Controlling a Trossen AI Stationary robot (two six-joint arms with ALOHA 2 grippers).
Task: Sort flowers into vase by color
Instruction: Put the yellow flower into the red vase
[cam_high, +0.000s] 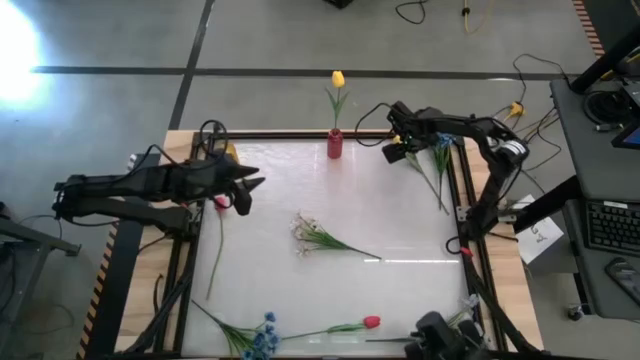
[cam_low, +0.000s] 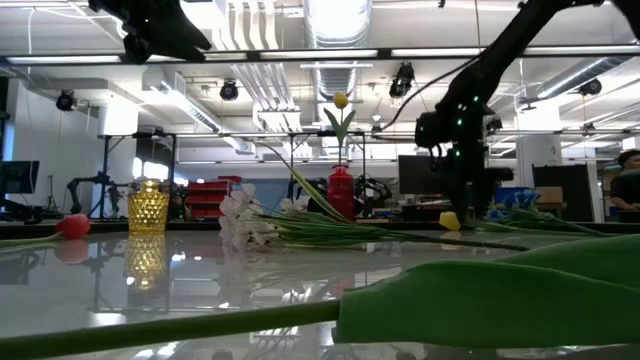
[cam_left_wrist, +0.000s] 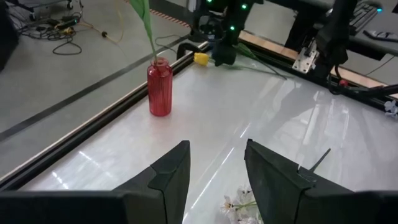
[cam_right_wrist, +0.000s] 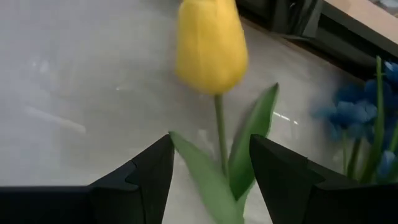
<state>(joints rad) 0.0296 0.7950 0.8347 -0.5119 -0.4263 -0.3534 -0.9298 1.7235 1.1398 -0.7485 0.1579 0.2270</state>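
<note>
A red vase (cam_high: 334, 146) stands at the far edge and holds one yellow tulip (cam_high: 338, 78). A second yellow tulip (cam_right_wrist: 211, 46) lies on the table near the far right corner. My right gripper (cam_right_wrist: 211, 146) is open, and its fingers stand on either side of that tulip's stem (cam_right_wrist: 219, 124). Blue flowers (cam_high: 440, 155) lie just right of it. My left gripper (cam_high: 250, 187) is open and hovers at the table's left side, above a red tulip (cam_high: 220, 201). A white spray (cam_high: 310, 232) lies mid-table. More blue flowers (cam_high: 265, 337) and another red tulip (cam_high: 372, 322) lie at the near edge.
A yellow glass vase (cam_low: 147, 208) stands at the far left, partly under my left arm in the high view. A dark frame (cam_high: 455, 190) borders the white table top. A broad green leaf (cam_low: 480, 300) fills the low view's foreground. Bare table lies between the white spray and the red vase.
</note>
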